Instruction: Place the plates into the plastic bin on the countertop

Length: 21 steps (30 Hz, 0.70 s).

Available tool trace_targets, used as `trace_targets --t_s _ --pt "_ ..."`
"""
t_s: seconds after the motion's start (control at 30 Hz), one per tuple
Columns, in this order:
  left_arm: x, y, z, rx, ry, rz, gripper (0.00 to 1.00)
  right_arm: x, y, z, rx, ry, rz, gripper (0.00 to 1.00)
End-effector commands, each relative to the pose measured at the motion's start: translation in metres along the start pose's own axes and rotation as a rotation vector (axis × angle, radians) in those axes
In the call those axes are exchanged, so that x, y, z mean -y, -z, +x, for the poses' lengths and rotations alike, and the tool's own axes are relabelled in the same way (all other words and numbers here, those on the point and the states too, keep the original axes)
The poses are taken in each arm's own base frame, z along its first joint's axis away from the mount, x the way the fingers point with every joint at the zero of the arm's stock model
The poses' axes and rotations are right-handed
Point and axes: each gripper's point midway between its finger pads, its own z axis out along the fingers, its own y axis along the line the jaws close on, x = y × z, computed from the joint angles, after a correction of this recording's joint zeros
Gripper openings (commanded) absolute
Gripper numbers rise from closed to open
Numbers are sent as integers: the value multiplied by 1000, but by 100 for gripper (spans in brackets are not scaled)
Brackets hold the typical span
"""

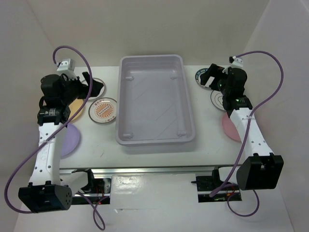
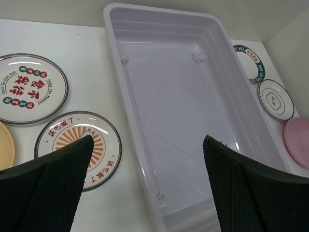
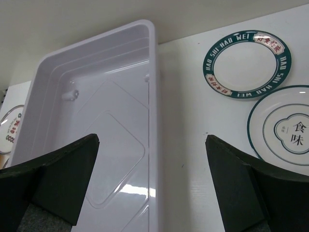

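**Seven plates on the tabletop, both hands open**

The bin (image 1: pixel 155 99) stands in the middle of the white tabletop (image 1: pixel 207 137), its long sides running from the far edge toward the near edge. All seven plates lie flat on the tabletop outside it.

Four lie between the bin and the left edge. The plate with red marks (image 2: pixel 29 88) is nearest the far left corner. The sunburst plate (image 1: pixel 103 110) lies just beside the bin's left wall. The yellow plate (image 1: pixel 78 110) is partly under the left arm, and the lavender plate (image 1: pixel 71 137) is closest to the near edge.

Three lie along the right edge. The green-rimmed plate (image 3: pixel 246 63) is toward the far right corner, the line-drawing plate (image 3: pixel 289 128) is just nearer than it, and the pink plate (image 1: pixel 228 128) is nearer again, partly hidden by the right arm.

The left hand (image 2: pixel 148 140) hangs above the far left part of the tabletop, fingers spread wide and holding nothing. The right hand (image 3: pixel 152 139) hangs above the far right part, also wide open and holding nothing.
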Motion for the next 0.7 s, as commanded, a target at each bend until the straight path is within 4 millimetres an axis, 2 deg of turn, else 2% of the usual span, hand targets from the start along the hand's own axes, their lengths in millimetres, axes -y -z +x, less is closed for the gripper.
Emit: trace_targets --t_s 0.0,0.13,0.23,0.27,0.3,0.33,0.37,0.4,0.43,0.47,0.5,0.53,0.57,0.6,0.63,0.67 --pt "11 4 -20 55 -69 47 100 4 -5 -6 16 -3 23 100" --pt "9 -5 -14 9 -37 56 100 2 -18 0 -11 -14 7 100" --pt "1 -17 -17 8 9 18 100 5 -38 -3 -16 -15 19 100" --pt "-6 -28 -22 -6 19 -9 100 13 -52 13 -77 -32 43 100" --pt "-9 -34 -16 -49 35 -33 100 7 -58 -4 -55 -30 34 100" --pt "-13 -40 -17 -71 33 -55 100 6 -66 -8 -52 -29 33 100" --pt "-20 -48 -18 -84 27 -98 100 11 -79 0 -74 -32 42 100" --pt "-29 -64 -21 -102 34 -123 100 3 -85 -17 -35 -28 17 100" --pt "-35 -72 -20 -116 50 -142 100 2 -92 -22 -20 -26 11 100" --pt "-39 -79 -31 -98 54 -159 100 2 -105 -20 -22 -26 -5 100" --pt "-51 -96 -19 -137 67 -181 100 -7 -109 -38 12 -21 -29 100" --pt "-57 -104 -17 -144 79 -197 100 -10 -115 -42 15 -20 -42 100" --pt "-73 -109 -17 -143 100 -241 100 -12 -127 -35 -9 -21 -67 100" --pt "-83 -113 -20 -139 114 -264 100 -19 -130 -50 22 -5 -97 100" --pt "-100 -123 -6 -173 146 -290 99 -21 -134 -50 18 -4 -107 100" --pt "-118 -123 -9 -157 159 -312 98 -18 -142 -43 4 -6 -102 100"
